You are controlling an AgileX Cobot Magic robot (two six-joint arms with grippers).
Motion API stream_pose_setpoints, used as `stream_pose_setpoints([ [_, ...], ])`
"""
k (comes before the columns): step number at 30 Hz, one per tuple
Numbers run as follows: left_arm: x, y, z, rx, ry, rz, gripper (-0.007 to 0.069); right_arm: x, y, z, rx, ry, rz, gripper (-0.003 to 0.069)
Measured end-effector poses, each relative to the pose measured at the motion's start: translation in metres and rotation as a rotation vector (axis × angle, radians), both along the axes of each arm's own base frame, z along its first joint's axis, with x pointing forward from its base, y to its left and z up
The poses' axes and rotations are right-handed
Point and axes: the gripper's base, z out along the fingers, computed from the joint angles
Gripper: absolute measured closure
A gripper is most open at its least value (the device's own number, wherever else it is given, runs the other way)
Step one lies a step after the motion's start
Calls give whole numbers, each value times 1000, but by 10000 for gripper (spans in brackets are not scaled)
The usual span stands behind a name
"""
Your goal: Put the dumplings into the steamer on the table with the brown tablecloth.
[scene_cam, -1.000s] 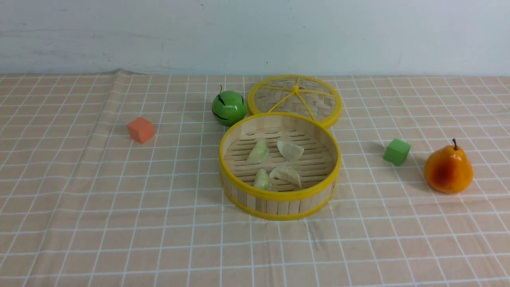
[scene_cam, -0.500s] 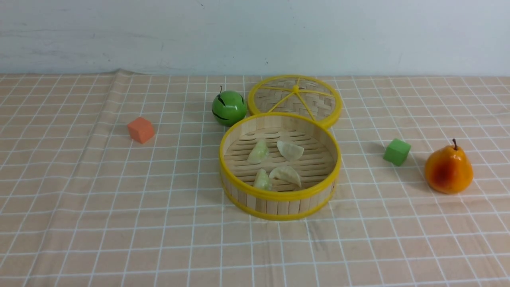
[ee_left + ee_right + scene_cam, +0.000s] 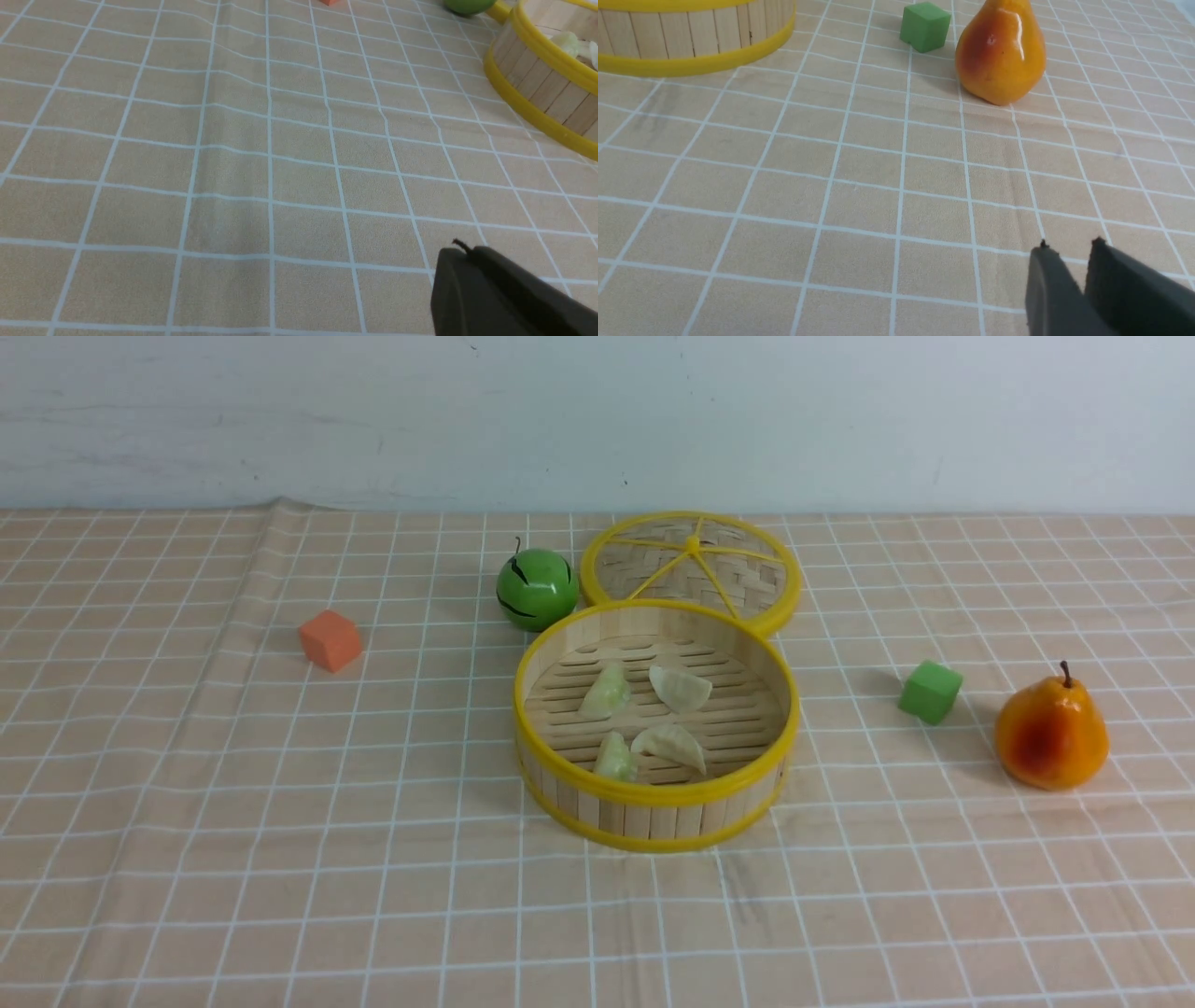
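Front view: nothing has shifted over the last second; all four dumplings (image 3: 642, 720) lie inside the steamer (image 3: 655, 798) on the surface (image 3: 280, 859), so the task looks complete. Left wrist view: the left gripper (image 3: 460, 275) appears closed, empty. Right wrist view: the right gripper (image 3: 1069, 261) is barely parted, holding nothing.

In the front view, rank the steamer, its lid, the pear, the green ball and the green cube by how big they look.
1. steamer
2. lid, though it lies farther back, so this is unsure
3. pear
4. green ball, also farther back
5. green cube
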Motion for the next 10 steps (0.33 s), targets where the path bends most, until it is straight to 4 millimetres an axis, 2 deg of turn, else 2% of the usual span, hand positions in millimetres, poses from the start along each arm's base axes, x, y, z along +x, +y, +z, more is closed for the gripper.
stream_pose_setpoints([
  [10,0,0,0,0,1,0,633,0,0,0,0,0,0,520],
])
